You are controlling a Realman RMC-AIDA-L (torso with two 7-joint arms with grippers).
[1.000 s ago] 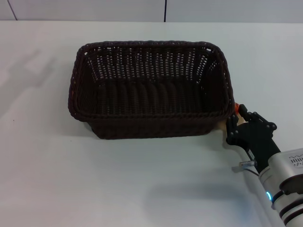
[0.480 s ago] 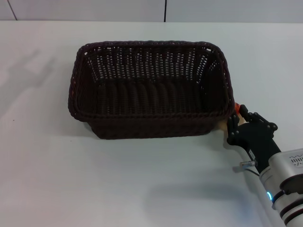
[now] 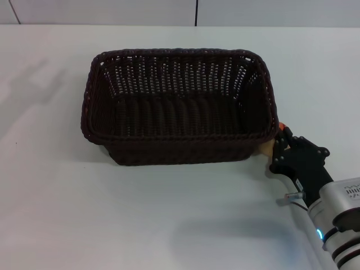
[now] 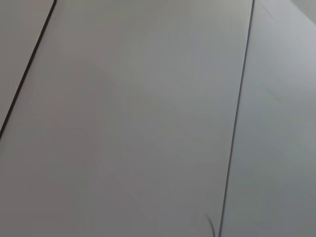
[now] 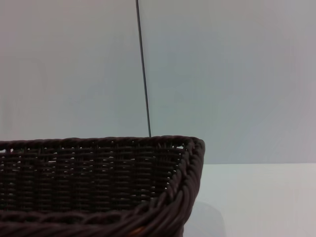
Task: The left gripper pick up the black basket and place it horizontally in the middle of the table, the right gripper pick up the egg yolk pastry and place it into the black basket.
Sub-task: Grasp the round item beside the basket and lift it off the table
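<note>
The black basket [image 3: 179, 107] lies lengthwise in the middle of the white table [image 3: 56, 197], open side up and empty. Its braided rim and far wall show close up in the right wrist view [image 5: 98, 168]. The egg yolk pastry [image 3: 282, 127] sits on the table against the basket's near right corner; only its orange top and a pale edge show. My right gripper [image 3: 281, 140] is low at that corner, its black claw closed around the pastry. The left gripper is out of view.
Bare white tabletop lies in front of and to the left of the basket. A grey panelled wall [image 3: 197, 11] runs behind the table. The left wrist view shows only plain grey panels [image 4: 148, 118] with dark seams.
The right gripper has shifted very slightly at the basket's corner, and a little more of the pastry's pale edge shows. The basket has not moved.
</note>
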